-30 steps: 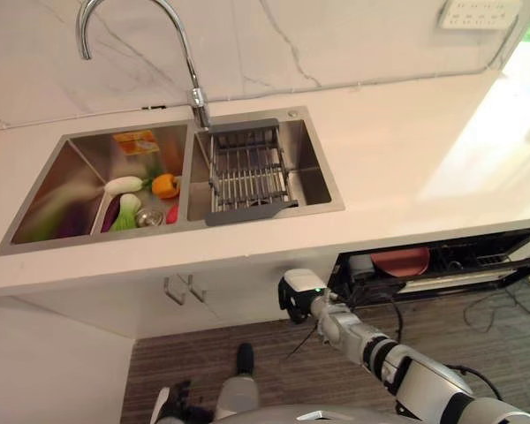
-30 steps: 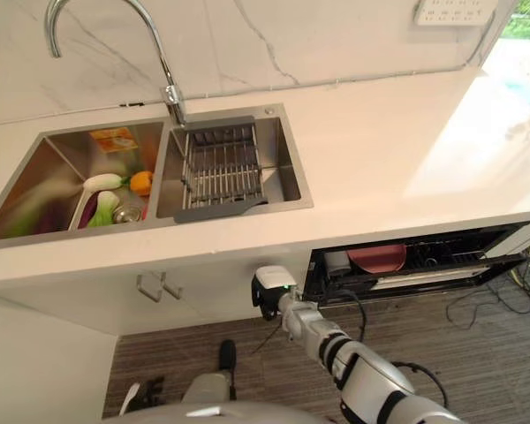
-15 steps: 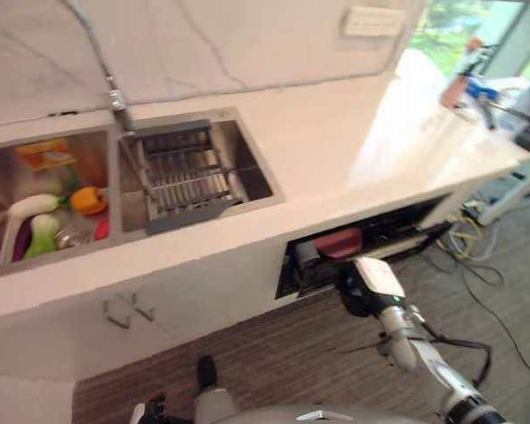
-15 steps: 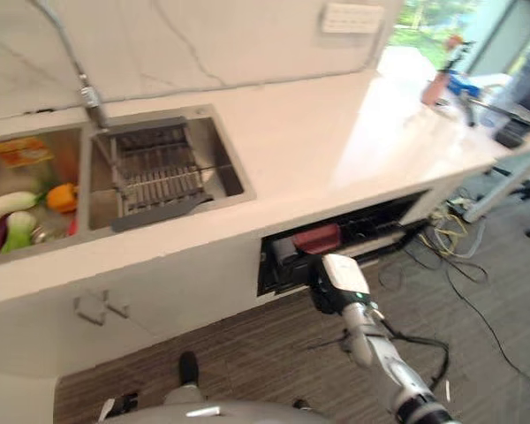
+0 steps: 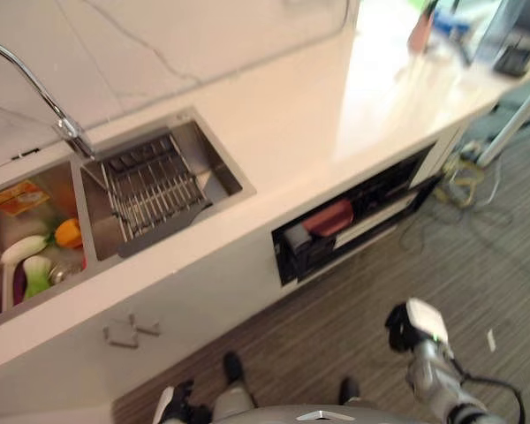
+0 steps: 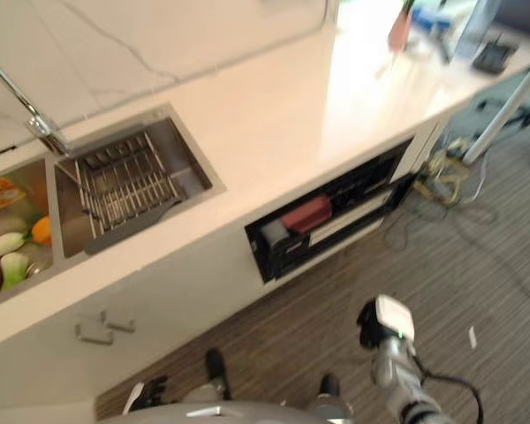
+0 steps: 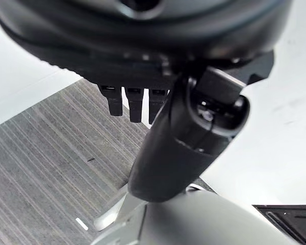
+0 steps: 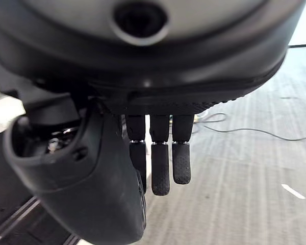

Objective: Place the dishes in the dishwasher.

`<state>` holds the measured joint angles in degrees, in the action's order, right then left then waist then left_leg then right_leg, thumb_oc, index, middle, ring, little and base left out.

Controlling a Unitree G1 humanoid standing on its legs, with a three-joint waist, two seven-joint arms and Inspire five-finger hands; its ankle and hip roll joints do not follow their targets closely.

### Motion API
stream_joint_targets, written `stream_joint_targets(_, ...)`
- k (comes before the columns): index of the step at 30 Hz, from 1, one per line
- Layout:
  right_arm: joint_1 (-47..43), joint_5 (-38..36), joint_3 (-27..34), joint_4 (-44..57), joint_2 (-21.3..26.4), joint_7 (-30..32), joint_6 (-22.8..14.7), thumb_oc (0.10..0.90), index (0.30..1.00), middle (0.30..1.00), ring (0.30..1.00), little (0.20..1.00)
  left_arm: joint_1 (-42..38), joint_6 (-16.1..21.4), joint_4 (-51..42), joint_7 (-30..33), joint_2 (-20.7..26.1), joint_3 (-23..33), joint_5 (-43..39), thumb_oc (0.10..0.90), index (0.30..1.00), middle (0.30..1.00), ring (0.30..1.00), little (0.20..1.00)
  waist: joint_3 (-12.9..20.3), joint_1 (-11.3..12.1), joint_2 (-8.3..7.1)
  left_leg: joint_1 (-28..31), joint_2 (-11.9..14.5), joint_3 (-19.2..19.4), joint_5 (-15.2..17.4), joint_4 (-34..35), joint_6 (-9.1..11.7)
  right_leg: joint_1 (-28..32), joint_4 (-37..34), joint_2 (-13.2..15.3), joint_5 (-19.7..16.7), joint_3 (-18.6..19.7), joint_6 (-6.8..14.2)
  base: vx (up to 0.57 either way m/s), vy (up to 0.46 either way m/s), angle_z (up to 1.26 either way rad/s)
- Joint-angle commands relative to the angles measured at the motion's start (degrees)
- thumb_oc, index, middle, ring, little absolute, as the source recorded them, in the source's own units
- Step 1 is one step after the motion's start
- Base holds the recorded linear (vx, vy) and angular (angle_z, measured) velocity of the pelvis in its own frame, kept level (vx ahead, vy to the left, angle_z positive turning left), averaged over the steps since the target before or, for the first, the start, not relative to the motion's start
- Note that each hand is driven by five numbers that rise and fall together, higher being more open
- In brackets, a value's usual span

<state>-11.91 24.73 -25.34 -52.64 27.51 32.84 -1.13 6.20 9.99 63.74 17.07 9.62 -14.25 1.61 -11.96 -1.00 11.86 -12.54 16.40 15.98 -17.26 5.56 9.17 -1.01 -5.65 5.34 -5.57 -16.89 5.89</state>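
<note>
Under the white counter the dishwasher [image 5: 384,190] stands open as a dark slot. A red dish [image 5: 329,217] lies in its rack, towards the left end. My right hand [image 5: 406,323] hangs low over the striped floor, in front of and to the right of the slot, well apart from it. In the right wrist view its fingers [image 8: 160,168] are closed and hold nothing. My left hand [image 7: 183,148] shows in its own wrist view above the floor, fingers [image 7: 130,99] straight and empty.
A double sink is set in the counter at left; a metal drain rack [image 5: 150,190] sits in its right basin, vegetables [image 5: 44,256] in the left. A tap [image 5: 35,88] arches over it. Cables [image 5: 450,190] lie on the floor at right.
The camera has swung, shifting the whole scene. My right hand has passed from the left end of the dishwasher slot, across its front, to a spot over the floor away from it.
</note>
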Motion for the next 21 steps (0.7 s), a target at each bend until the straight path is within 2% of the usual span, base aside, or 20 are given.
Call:
stream_joint_targets(1, -22.3, 0.8, 1.0, 4.7, 2.7, 7.2, -1.3, 0.400, 0.300, 0.300, 0.300, 0.300, -8.9, 3.4, 0.9, 0.1, 1.0, -2.3, -4.6, 0.800, 0.900, 0.900, 0.900, 0.900, -11.3, 3.2, 0.69, 3.6, -1.7, -1.2, 7.2, -3.1, 1.3, -5.3, 1.6, 6.0, -0.8, -1.8, -0.1, -0.13, 0.039, 0.11)
stream_joint_targets(4, -34.3, -1.2, -0.4, 2.5, 4.7, 7.5, -1.6, 0.400, 0.300, 0.300, 0.300, 0.300, -9.1, 3.7, 1.1, 0.3, 0.9, -2.5, -6.3, 0.800, 0.900, 0.900, 0.900, 0.900, -14.6, 4.1, 2.77, 1.9, -1.6, -1.7, 6.3, -2.2, 1.5, -7.0, 1.0, 6.4, -1.0, -1.0, 0.2, -0.11, 0.007, 0.17)
stream_joint_targets(6, -40.0, -3.3, -1.0, 0.5, 5.1, 7.3, -2.6, 0.400, 0.300, 0.300, 0.300, 0.300, -9.4, 4.0, 1.8, 0.0, 1.2, -2.6, -7.0, 0.800, 0.900, 0.900, 0.900, 0.900, -16.1, 4.4, 3.27, 1.0, -1.8, -2.3, 6.0, -1.8, 1.5, -7.8, 0.8, 6.5, -1.2, -0.4, 0.5, -0.12, -0.014, -0.10)
stream_joint_targets(8, -44.5, -4.2, -3.1, 1.1, 7.4, 5.7, -4.9, 0.400, 0.300, 0.300, 0.300, 0.300, -9.3, 4.2, 1.6, 0.2, 2.2, -2.6, -7.4, 0.800, 0.900, 0.900, 0.900, 0.900, -17.7, 4.8, 3.64, 0.1, -1.8, -2.2, 5.3, -1.7, 1.5, -7.9, 0.8, 6.5, -1.6, -0.5, 0.6, -0.07, -0.029, 0.09)
stream_joint_targets(11, -47.2, -5.8, -4.3, 0.5, 9.7, 4.1, -6.7, 0.400, 0.300, 0.300, 0.300, 0.300, -8.3, 4.4, 0.8, 0.4, 2.8, -2.4, -8.3, 0.800, 0.900, 0.900, 0.900, 0.900, -17.8, 5.4, 4.29, -0.4, -1.9, -2.0, 5.1, -1.5, 1.4, -8.0, 0.8, 6.7, -1.9, -0.8, 0.5, -0.01, 0.004, 0.15)
stream_joint_targets(13, -51.6, -5.9, -8.2, 0.1, 12.4, 1.9, -7.8, 0.400, 0.300, 0.300, 0.300, 0.300, -7.3, 4.6, -0.2, 0.5, 3.8, -2.1, -9.6, 0.800, 0.900, 0.900, 0.900, 0.900, -17.8, 6.2, 5.05, -0.4, -1.9, -1.4, 5.0, -1.1, 1.5, -8.3, 0.8, 7.1, -2.3, -0.9, 0.9, 0.02, 0.029, 0.11)
stream_joint_targets(19, -54.3, -6.7, -10.0, -3.0, 12.2, 1.4, -8.1, 0.400, 0.300, 0.300, 0.300, 0.300, -6.1, 4.4, -1.1, -0.4, 3.2, -2.5, -10.1, 0.800, 0.900, 0.900, 0.900, 0.900, -17.8, 6.5, 6.54, 2.1, -2.3, -0.3, 6.4, -0.6, 1.2, -6.3, 0.7, 7.2, -1.6, -0.8, 0.8, 0.02, 0.037, 0.02)
stream_joint_targets(21, -53.2, -7.1, -11.0, -5.8, 11.7, -1.7, -7.1, 0.400, 0.300, 0.300, 0.300, 0.300, -5.3, 4.7, -0.7, -1.2, 2.5, -3.9, -8.8, 0.800, 0.900, 0.900, 0.900, 0.900, -16.7, 6.0, 6.97, 4.1, -2.6, -0.5, 6.7, -0.6, 1.2, -4.4, 0.7, 6.9, -1.0, -0.5, 0.6, 0.05, 0.010, 0.05)
